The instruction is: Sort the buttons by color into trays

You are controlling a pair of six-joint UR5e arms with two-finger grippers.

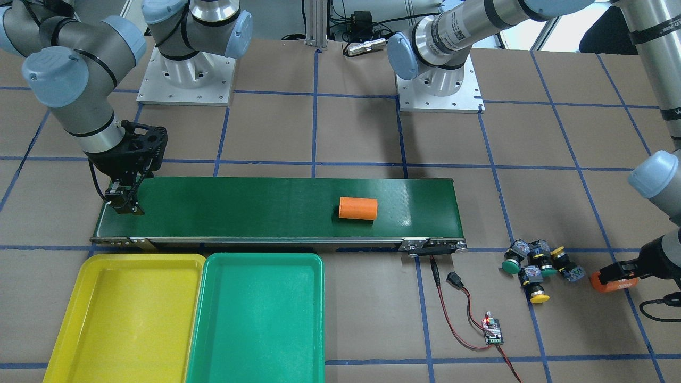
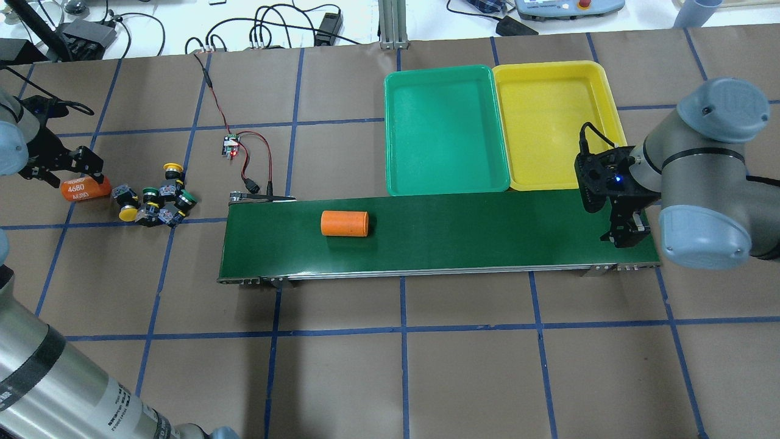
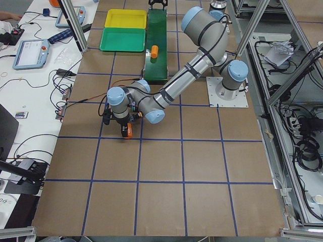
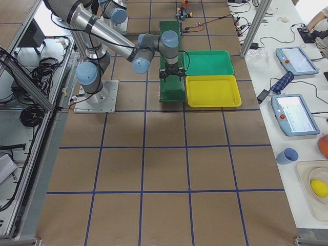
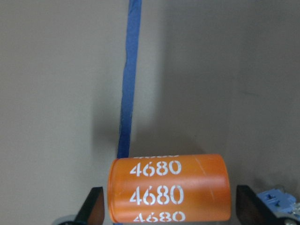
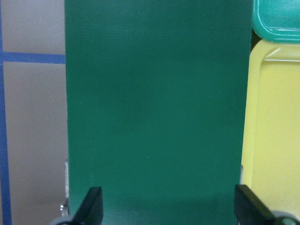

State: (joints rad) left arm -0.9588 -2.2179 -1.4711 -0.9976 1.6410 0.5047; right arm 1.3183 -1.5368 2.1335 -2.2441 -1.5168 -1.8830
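Between the fingers of the left pincer (image 5: pixel 168 208) lies an orange cylinder (image 2: pixel 85 189) printed with "4680". Its flat ends face the two fingers, and a narrow gap shows on each side, so the jaws stand apart around it and do not seem to clamp it. Just beside this pincer, on the side toward the conveyor belt (image 2: pixel 457 238), the four buttons (image 2: pixel 152 200) sit in a tight heap on the table, touching one another, two with yellow caps and two with green. None is sorted yet. The yellow tray (image 2: pixel 548 122) and the teal-green tray (image 2: pixel 445 128) are well apart from this pincer, alongside the far half of the belt. There the right pincer (image 6: pixel 168 206) hangs over the belt with its jaws apart and nothing between them, the yellow tray just beside it. A second orange cylinder (image 2: pixel 344 224) lies on the belt. I judge that the step in hand concerns the cylinder and not a button. If it is to be gripped, the jaws should close evenly on the flat ends, and the lift should go straight up, because the grey-blue end of one button (image 5: pixel 276 201) lies very near one finger and could easily be pushed. For the buttons themselves, it seems wise to start with one at the edge of the heap.
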